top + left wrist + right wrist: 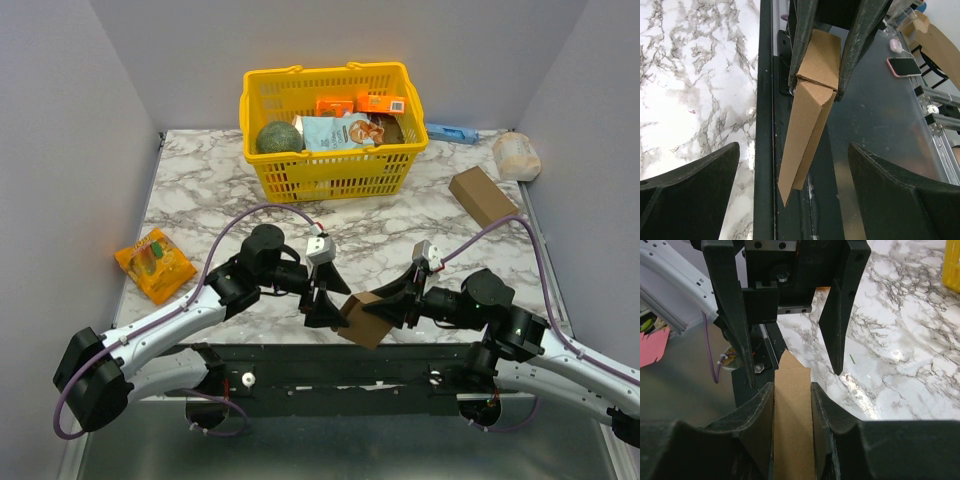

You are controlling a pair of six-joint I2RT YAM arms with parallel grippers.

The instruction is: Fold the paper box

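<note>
Two grippers meet at the near edge of the marble table [215, 190], over the black base rail. The right gripper [393, 306] has its fingers pressed against both flat faces of the paper box [366, 320] and holds it clamped between them. The box is a plain brown cardboard piece, folded into a narrow, flattened sleeve with a crease and a tucked flap at the gripped end. It hangs tilted, partly over the rail and partly past the table's edge; whether it touches the surface I cannot tell.

The left gripper [327, 304] stands spread as wide as it goes and grips nothing. Its fingers sit on either side of the box's free end, apart from the cardboard on both sides.

Farther back a yellow basket [330, 175] holds snack packets and a round green thing. An orange snack packet [154, 264] lies at the left edge, well apart from the arms, and a blocky brown carton [483, 196] rests near the right wall.
</note>
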